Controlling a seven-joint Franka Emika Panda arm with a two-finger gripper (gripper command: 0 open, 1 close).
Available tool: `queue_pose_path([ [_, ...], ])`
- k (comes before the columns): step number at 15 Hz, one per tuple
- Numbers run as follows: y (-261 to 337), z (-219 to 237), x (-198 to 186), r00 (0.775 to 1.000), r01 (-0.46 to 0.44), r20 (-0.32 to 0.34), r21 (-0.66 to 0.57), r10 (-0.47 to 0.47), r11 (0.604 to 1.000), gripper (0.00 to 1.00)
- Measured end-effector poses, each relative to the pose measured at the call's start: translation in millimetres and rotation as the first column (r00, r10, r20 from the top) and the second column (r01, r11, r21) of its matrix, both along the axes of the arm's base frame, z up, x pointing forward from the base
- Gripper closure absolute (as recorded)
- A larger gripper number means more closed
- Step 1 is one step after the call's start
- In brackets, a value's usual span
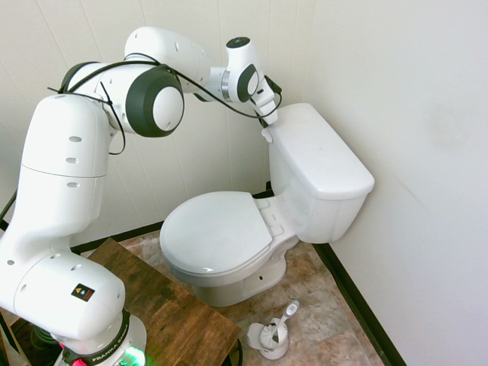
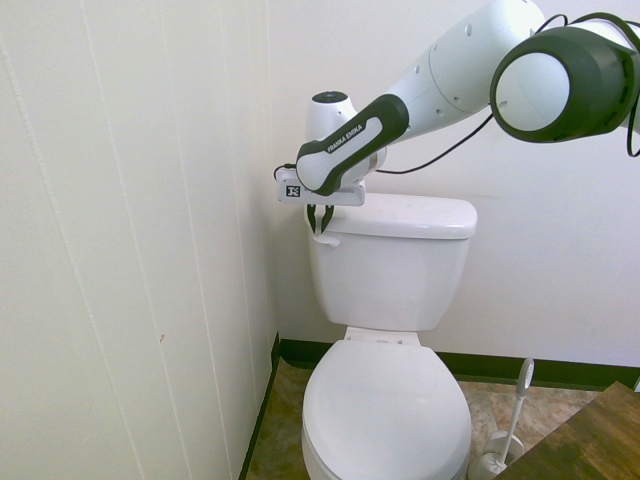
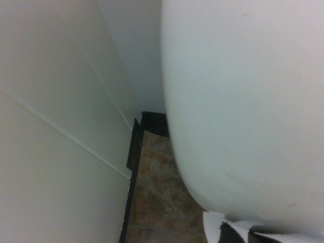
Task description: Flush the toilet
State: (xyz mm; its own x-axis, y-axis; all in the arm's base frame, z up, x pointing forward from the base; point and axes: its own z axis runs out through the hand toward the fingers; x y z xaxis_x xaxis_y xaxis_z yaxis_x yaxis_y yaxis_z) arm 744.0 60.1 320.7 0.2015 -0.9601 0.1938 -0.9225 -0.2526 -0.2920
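Small bathroom corner, white walls, panelled on one side only, black baseboard (image 1: 358, 301) along the bottom, mottled brown stone-look floor (image 1: 320, 305); the wrist view shows the same floor, baseboard and wall seams far below the gripper. A dark wooden board (image 1: 164, 305) lies by the arm's base, well away from the gripper.

The toilet (image 1: 252, 229) stands in the corner, lid shut, tank (image 2: 390, 265) against the back wall with its lid on; the gripper (image 2: 320, 222) is at the tank's upper front corner, on the side nearest the side wall, pointing down. The flush lever (image 2: 328, 239) shows as a small white tab right at the gripper's tips; two thin dark fingers (image 2: 312, 218) hang on either side of it with a narrow gap, so the gripper looks slightly spread around the lever; whether they actually touch it is too small to tell. In the first exterior view the fingers are hidden behind the wrist and only a white bit of lever (image 1: 267, 134) pokes out below it.

A toilet brush (image 1: 276, 329) in its white holder sits on the floor beside the bowl, far below and off to the side of the gripper; cut off at the frame edge in the second exterior view. Wrist view is mostly the blurred white tank side (image 3: 243, 111); the white and dark scrap at its bottom edge is unclear.
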Motion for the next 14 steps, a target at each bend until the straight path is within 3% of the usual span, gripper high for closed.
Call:
queue_pose_path([
  [14, -12.3, -35.6, 11.1, 0.997, 0.051, -0.052, 0.031, -0.05, 0.998, 1.0],
])
